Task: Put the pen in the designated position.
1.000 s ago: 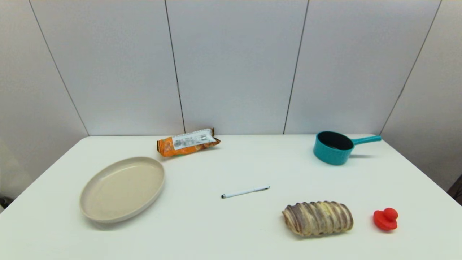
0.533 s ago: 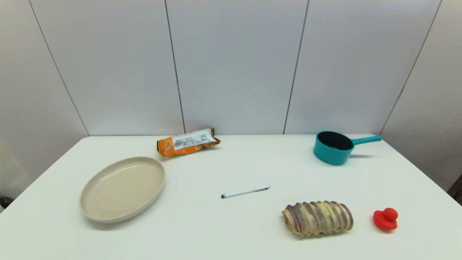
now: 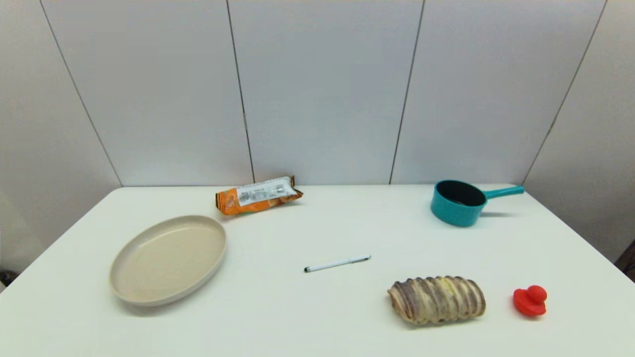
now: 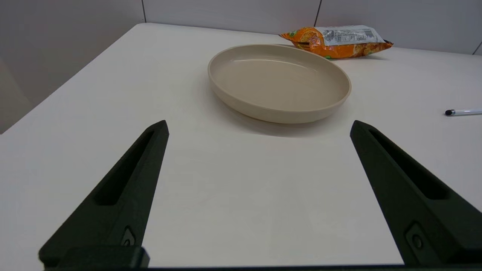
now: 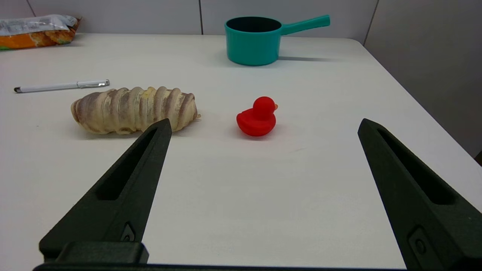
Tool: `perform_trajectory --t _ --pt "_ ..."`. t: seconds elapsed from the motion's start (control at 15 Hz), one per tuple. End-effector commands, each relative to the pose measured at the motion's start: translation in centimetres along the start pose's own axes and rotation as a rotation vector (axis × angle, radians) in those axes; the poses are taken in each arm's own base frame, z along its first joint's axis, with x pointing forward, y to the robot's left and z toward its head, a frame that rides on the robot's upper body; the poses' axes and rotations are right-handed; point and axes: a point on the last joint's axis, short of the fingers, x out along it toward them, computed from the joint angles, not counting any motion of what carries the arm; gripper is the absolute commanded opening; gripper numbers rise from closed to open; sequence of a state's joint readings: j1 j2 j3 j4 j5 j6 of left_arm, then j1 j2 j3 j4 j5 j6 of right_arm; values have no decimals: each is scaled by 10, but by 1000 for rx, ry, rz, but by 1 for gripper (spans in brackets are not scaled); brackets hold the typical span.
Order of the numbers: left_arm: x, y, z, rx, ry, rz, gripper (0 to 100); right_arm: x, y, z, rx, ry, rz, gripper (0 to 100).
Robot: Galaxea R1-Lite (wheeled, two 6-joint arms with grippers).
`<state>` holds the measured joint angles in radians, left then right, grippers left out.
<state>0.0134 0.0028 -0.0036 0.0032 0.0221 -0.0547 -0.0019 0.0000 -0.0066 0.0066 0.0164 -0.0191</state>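
Note:
The slim white pen [image 3: 337, 263] lies flat near the middle of the white table, black tip toward the left; it also shows in the right wrist view as the pen [image 5: 62, 86] and, partly cut off, in the left wrist view as the pen [image 4: 463, 112]. The designated position carries no mark that I can see. My left gripper [image 4: 259, 127] stands open near the table's front left, short of the plate, holding nothing. Open too is my right gripper [image 5: 263, 126], at the front right, short of the red duck. Neither arm shows in the head view.
A beige oval plate [image 3: 168, 258] sits at the left, an orange snack packet [image 3: 258, 195] behind it. A teal saucepan [image 3: 459, 202] stands at the back right. A striped bread loaf [image 3: 436, 299] and a red toy duck [image 3: 530, 300] lie at the front right.

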Motion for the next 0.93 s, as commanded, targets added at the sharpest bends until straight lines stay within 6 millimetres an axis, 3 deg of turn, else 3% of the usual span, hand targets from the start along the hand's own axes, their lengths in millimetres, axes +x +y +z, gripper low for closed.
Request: perform_trajectory --t 0.07,0.27,0.4,0.67,0.93 --pt "1 -1 16 7 -2 3 100 0 0 0 -1 0 1 100" --pt "6 -2 39 41 17 10 100 0 0 0 -1 0 -1 100" --pt "20 -4 62 84 34 34 100 0 0 0 -1 2 1 100" --pt "64 -7 111 212 43 10 100 0 0 0 -1 3 -1 100" --pt "113 -17 143 365 91 -261 100 0 0 0 -1 0 1 100"
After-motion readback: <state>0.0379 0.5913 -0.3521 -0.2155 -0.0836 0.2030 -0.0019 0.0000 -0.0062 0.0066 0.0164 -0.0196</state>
